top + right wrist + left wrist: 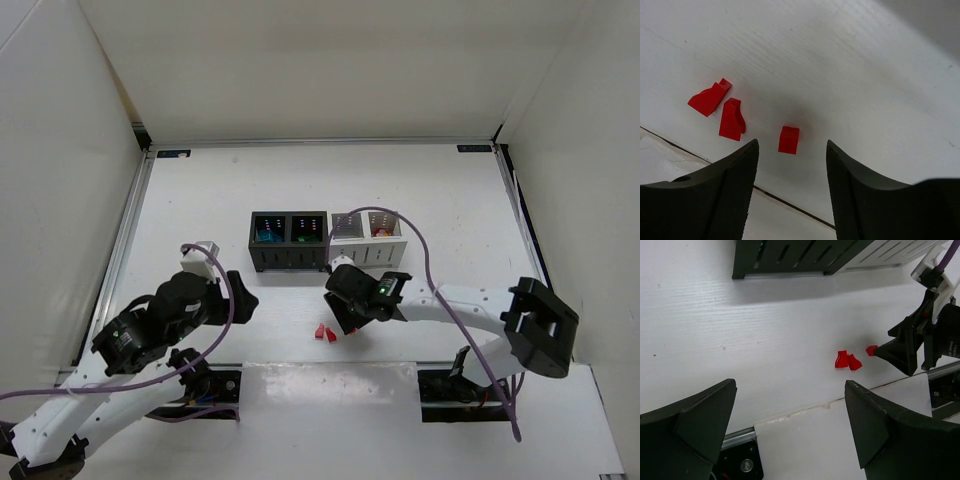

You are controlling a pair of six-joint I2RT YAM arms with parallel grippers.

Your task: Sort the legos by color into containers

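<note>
Three red legos lie on the table in front of the containers: two wedge-shaped ones side by side (710, 98) (732, 120) and a small square brick (789, 139). My right gripper (792, 143) is open and hovers just above the square brick, which lies between its fingertips without touching them. From the top, the two wedges (324, 333) sit just left of the right gripper (350, 318). My left gripper (790, 384) is wide open and empty, high and well back from the red legos (847, 361). The black bin pair (288, 262) and white bin pair (368, 255) stand behind.
Light blue and green pieces show inside the two black bins, and red shows inside the right white bin (381, 230). A taped white sheet (330, 385) covers the near table edge between the arm bases. White walls enclose the table on three sides.
</note>
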